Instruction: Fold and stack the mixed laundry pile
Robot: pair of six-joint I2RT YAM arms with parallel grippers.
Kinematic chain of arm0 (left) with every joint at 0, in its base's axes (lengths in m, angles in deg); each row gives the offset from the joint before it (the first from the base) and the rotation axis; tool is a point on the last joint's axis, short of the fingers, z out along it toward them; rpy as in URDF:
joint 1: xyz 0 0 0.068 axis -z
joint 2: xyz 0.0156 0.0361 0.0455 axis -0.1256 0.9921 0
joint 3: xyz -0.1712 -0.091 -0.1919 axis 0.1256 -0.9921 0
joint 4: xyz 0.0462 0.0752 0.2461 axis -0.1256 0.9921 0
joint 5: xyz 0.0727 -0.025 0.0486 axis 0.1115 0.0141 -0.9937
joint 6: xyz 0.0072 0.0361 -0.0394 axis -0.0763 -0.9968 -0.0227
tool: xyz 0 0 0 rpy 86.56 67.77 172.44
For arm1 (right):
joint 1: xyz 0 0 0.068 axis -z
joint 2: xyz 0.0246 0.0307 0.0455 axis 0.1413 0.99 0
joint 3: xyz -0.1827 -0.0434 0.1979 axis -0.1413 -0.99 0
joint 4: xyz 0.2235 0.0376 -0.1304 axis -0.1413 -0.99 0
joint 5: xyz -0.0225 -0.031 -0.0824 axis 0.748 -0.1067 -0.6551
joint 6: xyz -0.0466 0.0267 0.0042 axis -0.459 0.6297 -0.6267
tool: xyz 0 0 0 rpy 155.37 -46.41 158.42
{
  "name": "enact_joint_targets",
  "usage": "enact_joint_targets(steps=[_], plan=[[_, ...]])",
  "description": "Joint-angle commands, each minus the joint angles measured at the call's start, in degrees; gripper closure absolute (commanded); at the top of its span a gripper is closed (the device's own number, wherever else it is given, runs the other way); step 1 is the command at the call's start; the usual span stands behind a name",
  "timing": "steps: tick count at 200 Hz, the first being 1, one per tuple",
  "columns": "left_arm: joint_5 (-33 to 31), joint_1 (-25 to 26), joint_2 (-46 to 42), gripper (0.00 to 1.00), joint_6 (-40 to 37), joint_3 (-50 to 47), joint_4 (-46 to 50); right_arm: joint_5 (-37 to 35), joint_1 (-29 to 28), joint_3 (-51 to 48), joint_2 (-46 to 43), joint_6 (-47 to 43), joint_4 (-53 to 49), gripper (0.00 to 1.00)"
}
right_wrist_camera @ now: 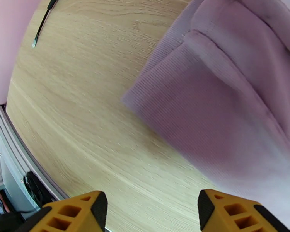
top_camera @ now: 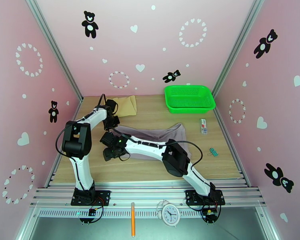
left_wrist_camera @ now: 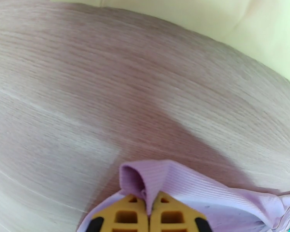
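The pale grey-lilac garment [top_camera: 158, 135] lies spread across the middle of the wooden table. My left gripper [top_camera: 111, 124] is shut on its far left corner; the left wrist view shows the yellow fingertips [left_wrist_camera: 126, 215] pinching a fold of lilac cloth [left_wrist_camera: 176, 182]. The tan-beige piece [top_camera: 125, 105] lies at the back left, and its pale edge [left_wrist_camera: 222, 24] runs along the top of the left wrist view. My right gripper [top_camera: 109, 151] stands open at the garment's near left corner. Its fingertips [right_wrist_camera: 79, 211] hang over bare wood beside the cloth's corner [right_wrist_camera: 207, 109], with nothing between them.
A bright green mesh basket [top_camera: 190, 98] stands at the back right. A small white packet [top_camera: 204, 126] and a teal clip [top_camera: 213, 152] lie near the right edge. The pink left wall is close to both grippers. The table's near edge [right_wrist_camera: 13, 124] runs below the right gripper.
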Motion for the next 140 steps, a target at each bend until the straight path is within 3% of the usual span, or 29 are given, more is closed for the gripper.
enact_joint_targets(steps=[1, 96, 140], plan=[[1.84, -0.62, 0.49, 1.0, -0.63, -0.51, -0.15, -1.04, 0.49, 4.65, 3.25, 6.46, 0.18, 0.33], [3.51, -0.8, 0.72, 1.0, -0.81, -1.7, -0.77, -2.38, 0.96, 19.18, 14.97, 12.05, -6.44, 0.36], [5.68, -0.8, 0.2, 1.0, -0.46, -2.53, -1.12, -1.28, 1.27, 21.35, 19.19, 15.59, -8.26, 0.42]])
